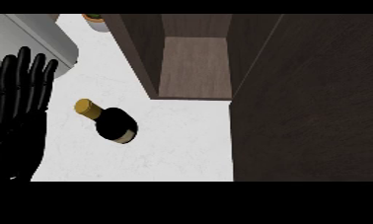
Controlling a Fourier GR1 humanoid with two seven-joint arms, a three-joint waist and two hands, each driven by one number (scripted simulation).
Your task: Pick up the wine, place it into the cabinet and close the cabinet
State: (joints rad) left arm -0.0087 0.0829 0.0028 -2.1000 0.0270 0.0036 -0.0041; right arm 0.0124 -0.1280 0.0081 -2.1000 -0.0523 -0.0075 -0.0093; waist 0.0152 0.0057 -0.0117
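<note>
Status: opening step, pick-up not yet begun. Left hand [25, 99] shows at the counter's [182, 144] left edge, fingers straight, apart and pointing up, holding nothing; it is at rest. Right hand is not in view.

Wine bottle [111, 121] stands free on the white counter, left of centre, just beside the left hand and untouched. From above it shows a gold-capped neck and a dark, round body; the base is hidden under the body.

Farther back, the cabinet [193, 67] stands open, its brown shelf bare, with the dark door [302, 99] swung out along the counter's right side.

Judgement: the next move calls for a hand to close round the bottle's body, then lift it over the shelf's front edge.
</note>
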